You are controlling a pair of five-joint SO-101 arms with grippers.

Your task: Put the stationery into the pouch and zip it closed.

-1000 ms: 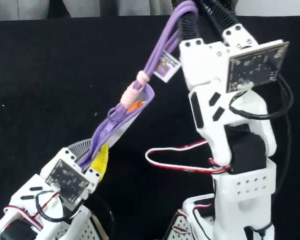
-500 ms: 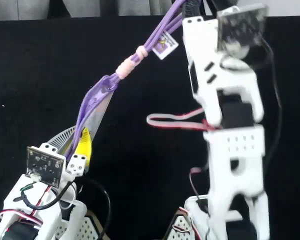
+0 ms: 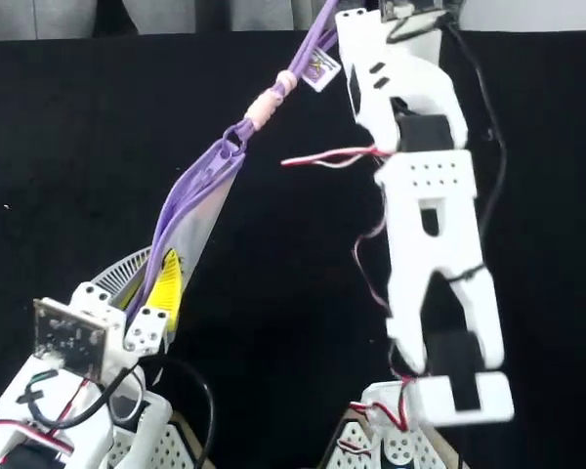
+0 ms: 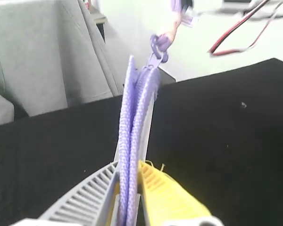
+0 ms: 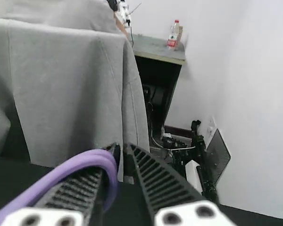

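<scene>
- The pouch [image 3: 190,210] hangs in the air over the black table [image 3: 78,147], stretched taut on a slant between the 2 arms.
- The left hand [image 3: 156,293] is clamped on the pouch's lower end, with the purple edge pinched between its grey and yellow fingers.
- The right hand [image 5: 120,155] is closed on the purple strap [image 3: 308,49], which runs through a pink bead [image 3: 264,106] down to the zip slider [image 3: 236,135]. A small tag [image 3: 322,66] dangles beside the strap.
- Compared with 1 second ago, the right arm [image 3: 425,225] has swung down and away from the left one, drawing the strap lower and farther back.
- The left hand has risen a little and kept its grip, so the pouch is now pulled longer and straighter.
- The slider has run along the zip with that pull. The open mouth, where an orange item showed 1 second ago, now looks drawn together below the slider.
- I judge the zip to be at or very near its end, so the closing step looks almost done.
- More pulling would mainly strain the strap or drag the pouch out of the left hand.
</scene>
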